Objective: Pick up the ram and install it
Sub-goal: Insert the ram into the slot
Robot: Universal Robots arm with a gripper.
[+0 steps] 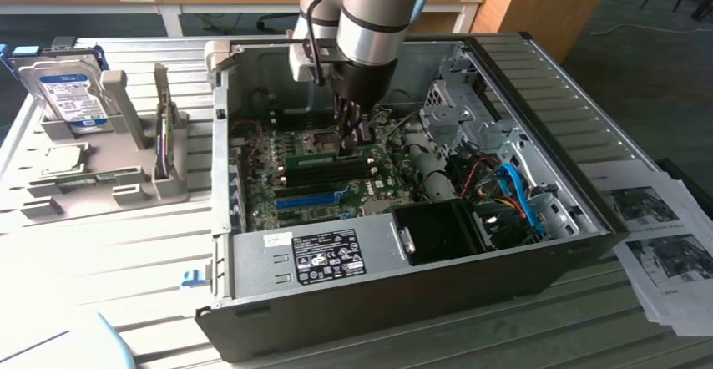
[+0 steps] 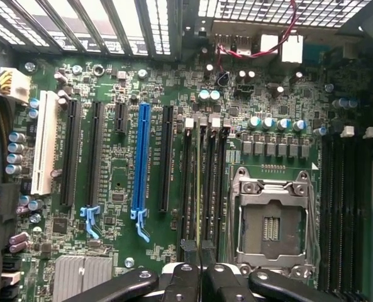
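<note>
Gripper [image 2: 199,255] jaws nearly closed, pinching the ram [image 2: 199,189] at its near end. Ram stands on edge, down among the black memory slots [image 2: 214,182], just beside the CPU socket [image 2: 271,220]. Long axis runs away from the gripper toward the vented chassis wall [image 2: 111,25], parallel to the blue expansion slot [image 2: 142,157].

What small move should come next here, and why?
Probably a short press straight down. The gripper is shut on the ram, which stands edge-on in line with the black memory slots beside the empty CPU socket; whether it is fully seated cannot be told.
</note>
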